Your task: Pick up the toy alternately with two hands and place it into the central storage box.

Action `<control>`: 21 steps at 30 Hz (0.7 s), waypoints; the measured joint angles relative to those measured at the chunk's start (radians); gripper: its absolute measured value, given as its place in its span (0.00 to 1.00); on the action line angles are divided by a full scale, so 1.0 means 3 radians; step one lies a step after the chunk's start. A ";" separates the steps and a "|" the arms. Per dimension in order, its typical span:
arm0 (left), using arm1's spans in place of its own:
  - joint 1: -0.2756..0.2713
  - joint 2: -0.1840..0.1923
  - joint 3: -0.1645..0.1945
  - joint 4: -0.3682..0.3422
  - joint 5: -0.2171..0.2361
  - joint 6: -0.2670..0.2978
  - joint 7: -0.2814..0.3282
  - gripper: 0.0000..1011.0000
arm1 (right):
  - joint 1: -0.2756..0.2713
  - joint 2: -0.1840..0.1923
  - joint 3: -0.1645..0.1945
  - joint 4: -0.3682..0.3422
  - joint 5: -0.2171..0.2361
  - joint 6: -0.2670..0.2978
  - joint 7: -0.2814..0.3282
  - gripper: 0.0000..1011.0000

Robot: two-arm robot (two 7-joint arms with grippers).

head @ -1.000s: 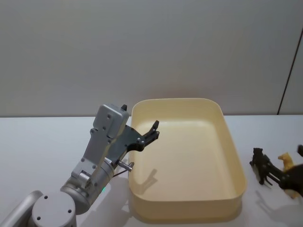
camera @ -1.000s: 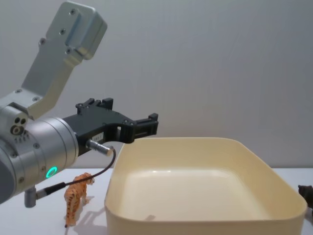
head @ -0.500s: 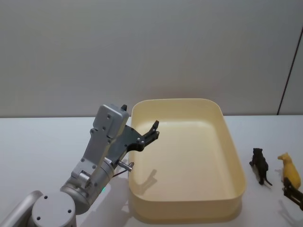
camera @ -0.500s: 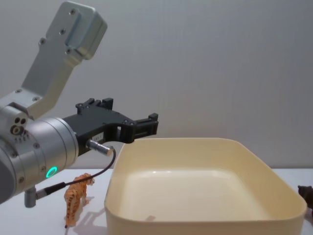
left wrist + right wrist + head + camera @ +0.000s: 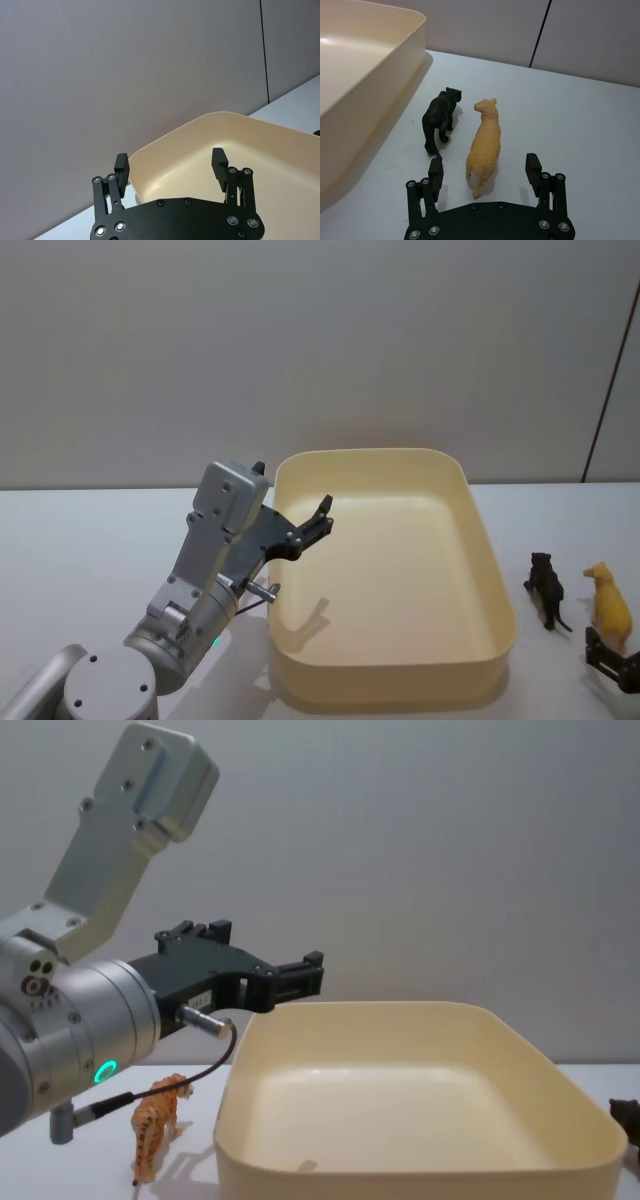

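The cream-yellow storage box (image 5: 390, 680) stands mid-table. My left gripper (image 5: 322, 513) hangs open above its left rim, holding nothing; its wrist view shows the spread gripper (image 5: 170, 162) over the box (image 5: 250, 135). Right of the box stand a black toy animal (image 5: 545, 590) and a yellow sheep toy (image 5: 608, 605). My right gripper (image 5: 608, 655) is low at the near right, just behind the sheep. In its wrist view the gripper (image 5: 485, 172) is open, with the sheep's (image 5: 486, 140) hind end between the fingers and the black toy (image 5: 440, 117) beside it.
An orange tiger toy (image 5: 158, 1120) stands on the white table left of the box (image 5: 400, 1175), below my left arm's cable. The black toy (image 5: 625, 1115) peeks in at the chest view's right edge. A grey wall runs behind the table.
My right gripper has come down toward the table behind the sheep, leaving both standing. The left arm has barely moved.
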 joint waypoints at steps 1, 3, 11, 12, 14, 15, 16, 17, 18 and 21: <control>0.0000 0.0000 0.0000 0.0000 0.0000 0.0000 0.0000 0.99 | 0.0018 -0.0010 -0.0004 0.0021 -0.0007 0.0001 0.0008 0.99; 0.0000 0.0000 0.0000 0.0000 0.0000 0.0000 0.0000 0.99 | 0.0077 -0.0043 -0.0014 0.0097 -0.0028 0.0002 0.0030 0.99; 0.0000 0.0000 0.0000 0.0000 0.0000 0.0000 0.0000 0.99 | 0.0226 -0.0130 -0.0043 0.0284 -0.0109 -0.0014 0.0079 0.93; 0.0000 0.0000 0.0000 0.0000 0.0000 0.0000 0.0000 0.99 | 0.0236 -0.0136 -0.0046 0.0298 -0.0115 -0.0016 0.0082 0.92; 0.0000 0.0000 0.0000 0.0000 0.0000 0.0000 0.0000 0.99 | 0.0264 -0.0152 -0.0050 0.0333 -0.0129 -0.0021 0.0091 0.85; 0.0000 0.0000 0.0000 0.0000 0.0000 0.0000 0.0000 0.99 | 0.0273 -0.0157 -0.0052 0.0345 -0.0134 -0.0022 0.0094 0.84; 0.0000 0.0000 0.0000 0.0000 0.0000 0.0000 0.0000 0.99 | 0.0280 -0.0162 -0.0054 0.0355 -0.0138 -0.0023 0.0096 0.80; 0.0000 0.0000 0.0000 0.0000 0.0000 0.0000 0.0000 0.99 | 0.0293 -0.0171 -0.0057 0.0373 -0.0145 -0.0025 0.0101 0.77; 0.0000 0.0000 0.0000 0.0000 0.0000 0.0000 0.0000 0.99 | 0.0300 -0.0174 -0.0059 0.0381 -0.0147 -0.0026 0.0103 0.75; 0.0000 0.0000 0.0000 0.0000 0.0000 0.0000 0.0000 0.99 | 0.0323 -0.0188 -0.0062 0.0409 -0.0159 -0.0029 0.0110 0.66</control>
